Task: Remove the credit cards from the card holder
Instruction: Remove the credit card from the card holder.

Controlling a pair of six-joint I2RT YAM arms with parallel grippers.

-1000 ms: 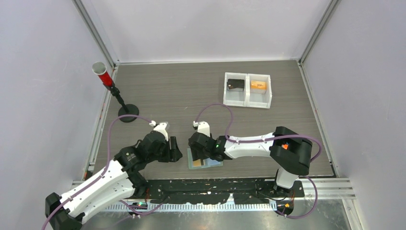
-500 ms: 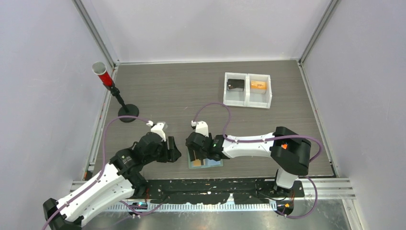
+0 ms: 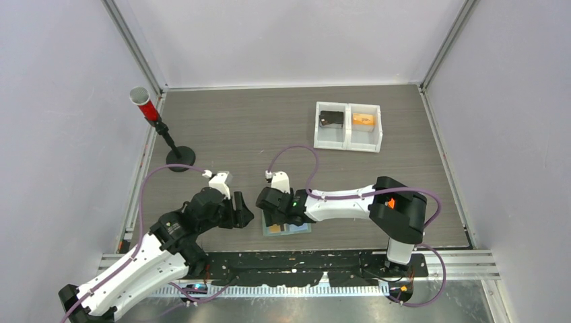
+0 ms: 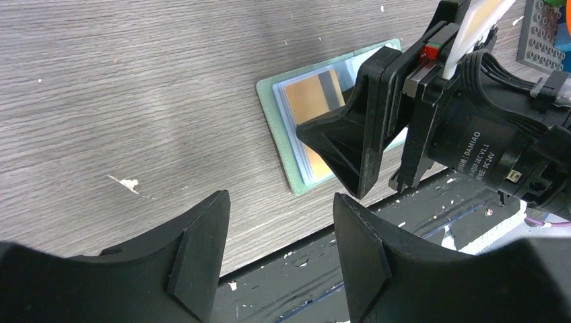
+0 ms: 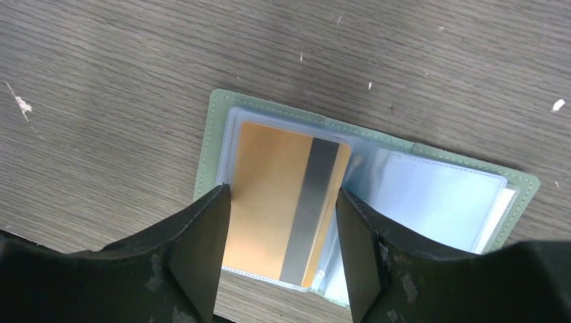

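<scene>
The sage-green card holder lies open and flat near the table's front edge. In its left clear pocket sits an orange-tan credit card with a grey stripe; it also shows in the left wrist view. The right pocket shows a light blue face, likely the other card. My right gripper hovers open just above the holder's left half, fingers on either side of the orange card. Just left of the holder, my left gripper stands open and empty over the table edge.
A white two-compartment tray stands at the back right, with a black flat piece and an orange item inside. A red-topped stand on a black base is at the left. A black rail runs along the front edge.
My right gripper has shifted a little left over the holder, and the holder has slid slightly left with it. The left arm has drawn slightly left too.
</scene>
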